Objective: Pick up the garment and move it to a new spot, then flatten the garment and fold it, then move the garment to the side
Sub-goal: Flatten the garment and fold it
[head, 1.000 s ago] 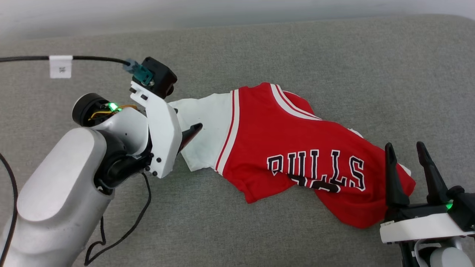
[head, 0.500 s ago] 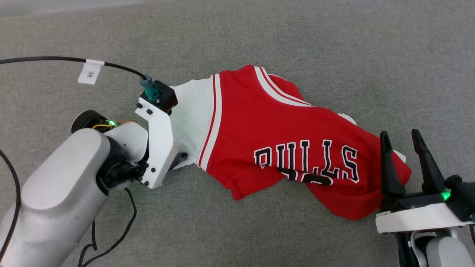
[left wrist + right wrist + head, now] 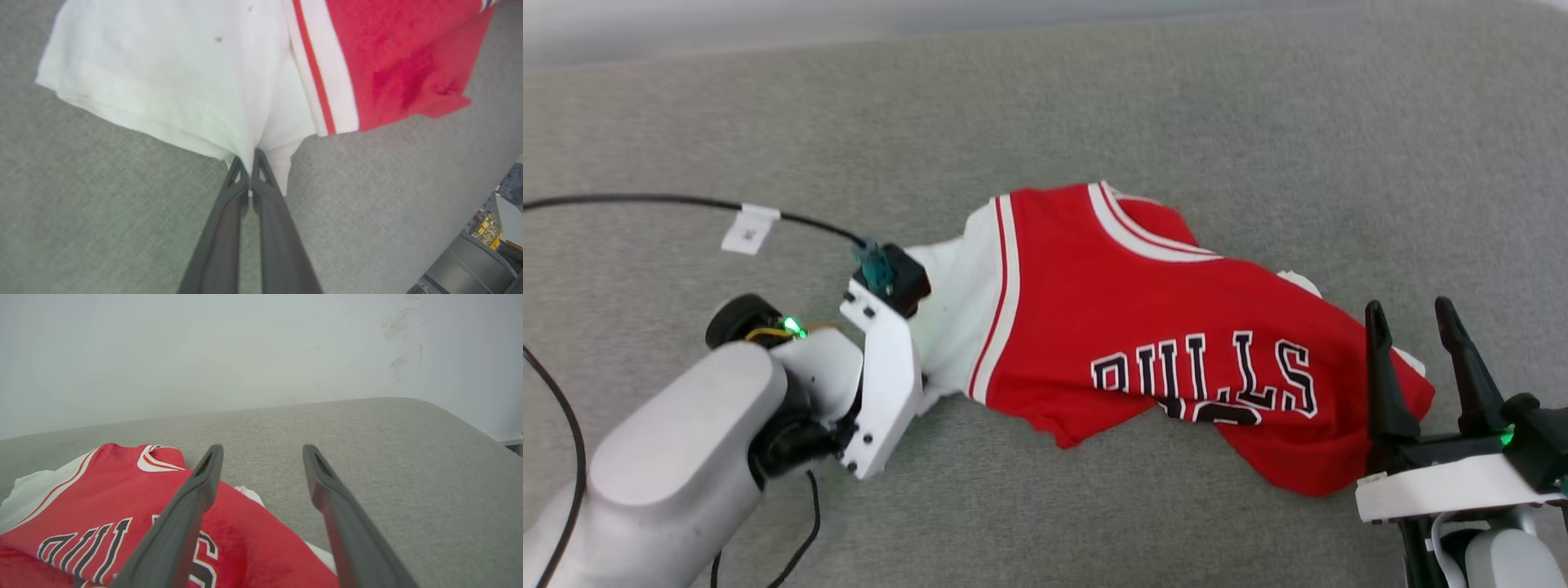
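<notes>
I saw the jersey lying rumpled on the grey cushion. Its red body ran from the middle of the head view down toward the lower right, with the black lettering facing up. Its white sleeve spread out at the left end, flat on the cushion.

My left gripper had its fingers pressed together at the tips. They were pinched on the near edge of that sleeve, and the cloth puckered into a crease where they met. In the head view the wrist mount hid those fingers. A black cable with a white tag ran across the cushion to the mount.

My right gripper sat at the lower right with its fingers spread apart and nothing between them. The fingers pointed over the jersey's red right end. I could not tell whether they touched the cloth. Its wrist view looked past the jersey to a pale wall.
</notes>
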Available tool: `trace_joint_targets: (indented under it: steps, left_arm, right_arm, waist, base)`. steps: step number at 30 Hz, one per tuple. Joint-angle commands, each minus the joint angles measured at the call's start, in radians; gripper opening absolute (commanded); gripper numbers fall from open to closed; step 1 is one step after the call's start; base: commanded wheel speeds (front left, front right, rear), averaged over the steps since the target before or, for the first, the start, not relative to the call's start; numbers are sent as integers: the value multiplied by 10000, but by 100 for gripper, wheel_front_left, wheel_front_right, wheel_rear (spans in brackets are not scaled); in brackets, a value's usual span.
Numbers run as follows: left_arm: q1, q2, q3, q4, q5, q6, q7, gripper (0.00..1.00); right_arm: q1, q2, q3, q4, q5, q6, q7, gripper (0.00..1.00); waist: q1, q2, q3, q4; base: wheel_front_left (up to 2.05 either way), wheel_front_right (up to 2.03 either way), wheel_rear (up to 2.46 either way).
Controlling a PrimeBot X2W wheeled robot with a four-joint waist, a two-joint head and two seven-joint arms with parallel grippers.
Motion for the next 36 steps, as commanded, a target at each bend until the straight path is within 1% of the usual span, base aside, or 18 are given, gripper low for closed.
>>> trace_joint_targets:
  steps: [1, 5, 10, 15, 17, 19, 20, 21, 22, 23, 27, 30, 31, 33, 34, 36]
  left_arm:
    - [238, 124, -165, -76, 34, -13, -105, 0]
    - [718, 472, -395, -488, -130, -13, -572, 0]
    - [1446, 1043, -361, -850, -304, 7, -1085, 0]
    - [2322, 1590, -327, -1204, -480, 217, -1542, 0]
    - [2682, 1712, -374, -1319, -542, 304, -1690, 0]
    - [3015, 1685, -471, -1412, -492, 362, -1874, 0]
    - [3152, 1620, -496, -1452, -490, 406, -2017, 12]
    - [3261, 1527, -499, -1459, -484, 459, -2189, 98]
    - [3470, 1235, -311, -1398, -363, 646, -3024, 100]
    - [3494, 874, 117, -1301, -15, 911, -4476, 100]
    - [3610, 399, 913, -1160, 512, 1326, -7012, 100]
    - [3823, 111, 1444, -1064, 998, 1755, -8961, 100]
    - [3932, -22, 1668, -1011, 1078, 1981, -9589, 100]
    - [4200, -242, 1987, -935, 1293, 2320, -10274, 100]
    - [4347, -425, 2244, -961, 1377, 2550, -10448, 100]
    - [4741, -787, 2846, -1124, 1531, 2838, -10565, 100]
  right_arm:
    - [126, -18, -40, 62, -62, -7, -20, 100]
    - [315, -21, -27, 202, -133, -7, -18, 100]
    - [581, -18, -75, 403, -215, -7, -18, 100]
    - [826, -18, -130, 543, -250, -7, -20, 100]
    - [859, -19, -151, 582, -300, -7, -20, 100]
    - [911, -19, -180, 620, -329, -7, -20, 100]
    - [921, -19, -177, 637, -342, -7, -20, 100]
    - [913, -19, -187, 651, -341, -7, -20, 100]
    - [895, -19, -197, 672, -362, -7, -20, 100]
    - [893, -18, -190, 689, -391, -7, -20, 100]
    - [918, -19, -267, 655, -443, -7, -20, 100]
    - [959, -18, -320, 607, -466, -7, -20, 100]
    - [980, -18, -338, 597, -479, -7, -20, 100]
    - [1027, -21, -384, 602, -517, -7, -20, 100]
    - [1035, -16, -395, 613, -533, -7, -20, 100]
    - [1051, -18, -418, 628, -554, -7, -20, 100]
  waist:
    - [-1, 0, -461, 340]
    - [-1, 0, -1088, 722]
    - [-1, 0, -1738, 1157]
    - [-1, 0, -2174, 1481]
    - [-1, 0, -2272, 1580]
    - [-1, 0, -2332, 1650]
    - [-1, 0, -2346, 1671]
    - [-1, 0, -2355, 1692]
    - [-1, 0, -2358, 1737]
    - [-1, 0, -2363, 1741]
    - [-1, 0, -2428, 1729]
    - [-1, 0, -2496, 1725]
    - [-1, 0, -2528, 1728]
    - [-1, 0, -2582, 1730]
    - [-1, 0, -2611, 1736]
    - [-1, 0, -2664, 1742]
  base:
    - [0, 0, 0]
    - [0, 0, 0]
    - [0, 0, 0]
    - [0, 0, 0]
    - [0, 0, 0]
    - [0, 0, 0]
    - [0, 0, 0]
    - [0, 0, 0]
    - [0, 0, 0]
    - [0, 0, 0]
    - [0, 0, 0]
    - [0, 0, 0]
    - [0, 0, 0]
    - [0, 0, 0]
    - [0, 0, 0]
    - [0, 0, 0]
